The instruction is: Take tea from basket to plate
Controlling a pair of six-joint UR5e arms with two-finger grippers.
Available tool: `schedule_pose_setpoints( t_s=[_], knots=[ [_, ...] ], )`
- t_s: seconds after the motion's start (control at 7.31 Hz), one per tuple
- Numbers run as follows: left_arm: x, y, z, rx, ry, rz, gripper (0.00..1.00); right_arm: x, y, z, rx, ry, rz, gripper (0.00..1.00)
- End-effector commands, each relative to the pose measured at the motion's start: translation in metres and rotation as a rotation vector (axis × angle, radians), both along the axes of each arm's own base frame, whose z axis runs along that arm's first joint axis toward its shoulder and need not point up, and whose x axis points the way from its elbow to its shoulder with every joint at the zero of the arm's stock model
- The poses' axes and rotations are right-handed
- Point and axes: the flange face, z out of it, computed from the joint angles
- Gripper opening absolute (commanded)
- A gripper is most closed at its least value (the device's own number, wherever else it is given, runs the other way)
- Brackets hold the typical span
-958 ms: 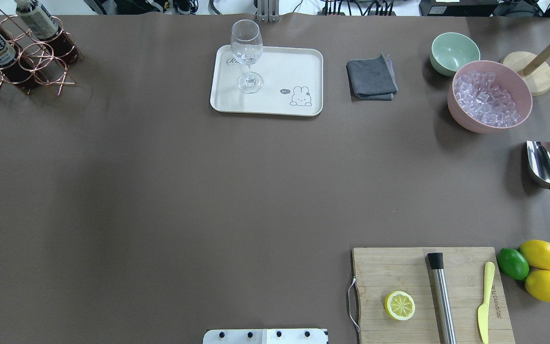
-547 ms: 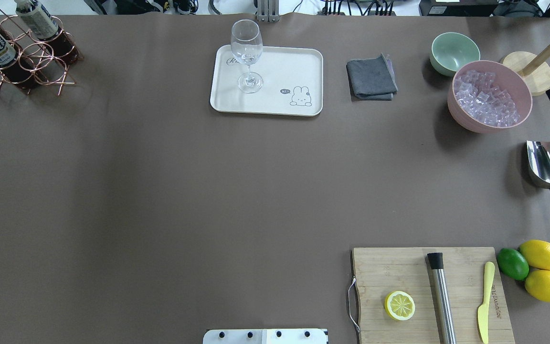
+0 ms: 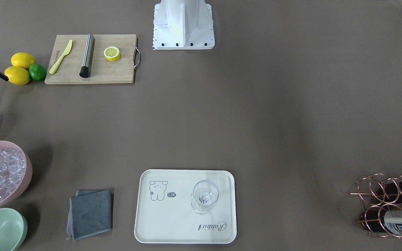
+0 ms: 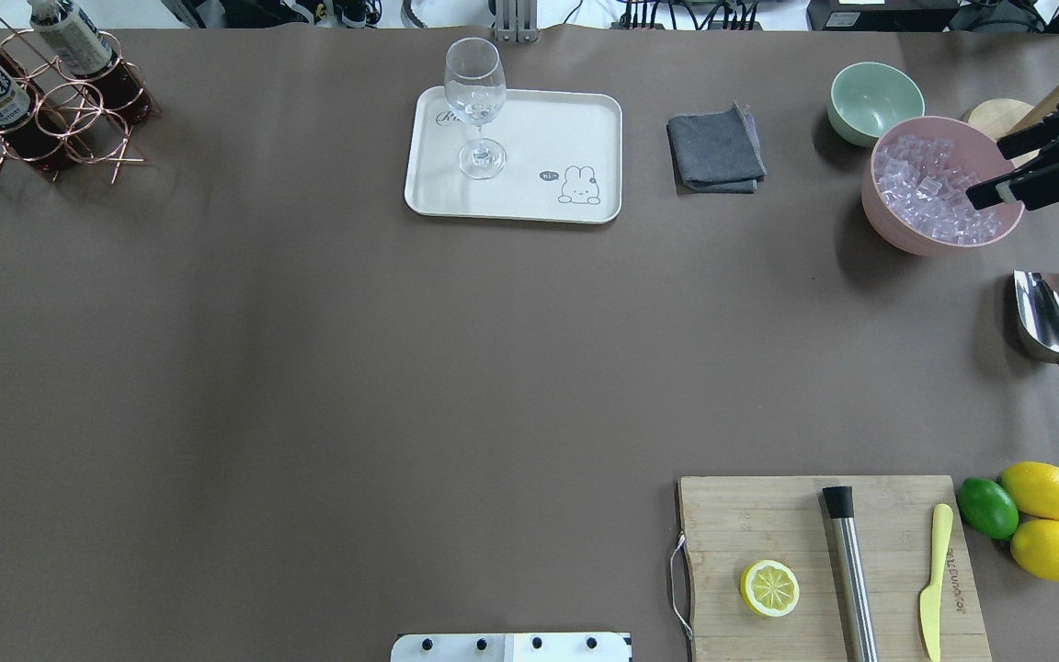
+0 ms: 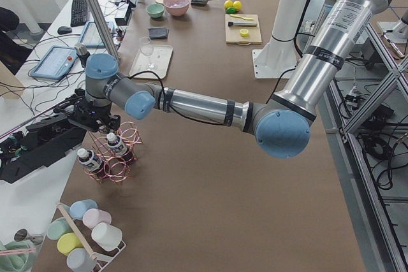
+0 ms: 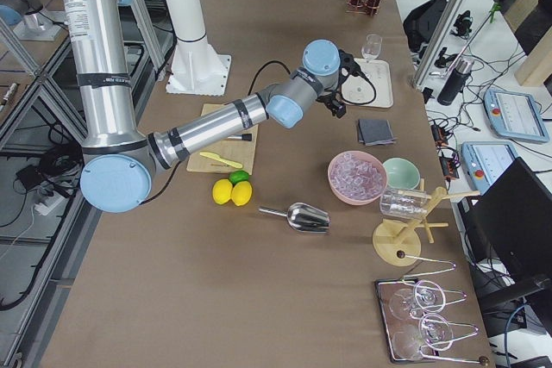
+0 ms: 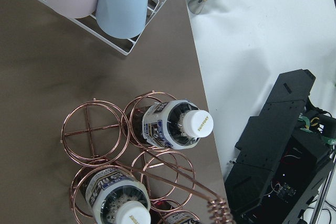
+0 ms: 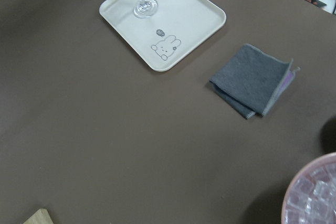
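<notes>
My left end effector hovers over the basket at the table's far left corner. It appears only in the side view, and its fingers are spread; my left wrist camera shows no fingers at all. Directly below, two bottles of tea stand upright in adjoining rings, none lifted. My right end effector is raised near the pink bowl of ice with its fingers apart and holding nothing, well apart from the basket.

The plate lies mid-table at the far edge, and a wine glass stands on its left part.

Likely faults:
- A tilted lift could catch the bottle's label on a ring and drag the light basket up with it.
- The tall wire handle crosses close to the bottles and may block a finger.
- A grip on the cap alone may slip during the long carry.
- A careless set-down could topple the glass, so I judge the bare half beside the rabbit drawing to be the safer spot.

Obscured: a third bottle is cut off at the wrist view's lower edge, the basket is clipped in both table views, and the frame edge crops my right end effector
</notes>
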Motion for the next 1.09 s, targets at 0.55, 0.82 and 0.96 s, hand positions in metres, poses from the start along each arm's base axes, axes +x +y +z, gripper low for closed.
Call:
schedule_pose_setpoints(
  t_s=[0.55, 0.82, 0.96],
  knots=[
    [0.0, -0.02, -0.005, 0.012, -0.014, -0.026, 0.97, -0.027, 0.005, 0.023, 0.578, -0.192, -0.013, 1.0],
    [0.012, -0.025, -0.003, 0.004, -0.023, -0.025, 0.97, -0.059, 0.029, 0.036, 0.739, -0.288, -0.057, 1.0],
    [0.021, -0.026, -0.001, 0.009, -0.014, -0.037, 0.96, -0.078, 0.043, 0.031, 0.72, -0.382, -0.018, 1.0]
  ],
)
